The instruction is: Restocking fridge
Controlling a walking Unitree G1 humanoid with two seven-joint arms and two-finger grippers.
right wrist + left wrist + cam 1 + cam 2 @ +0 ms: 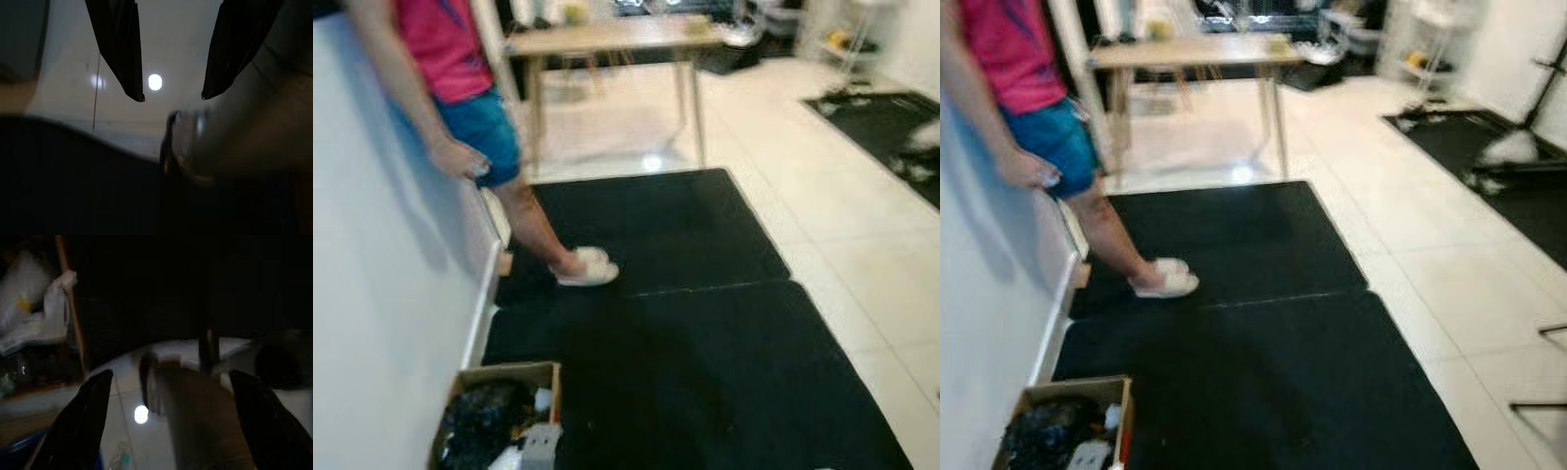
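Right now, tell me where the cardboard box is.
The cardboard box sits on the floor at the robot's near left, against the white wall, at the black mat's near left corner.

Pale tiled floor (pixel 822 225) under black mats (pixel 675 323), cardboard box (pixel 1067 426) (full), table (pixel 607 39) beyond.

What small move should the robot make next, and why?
Probably a turn left toward the cardboard box of items at the white wall. Both end effectors, left and right, are open and hold nothing. A person stands close by on the black mat, so move slowly.
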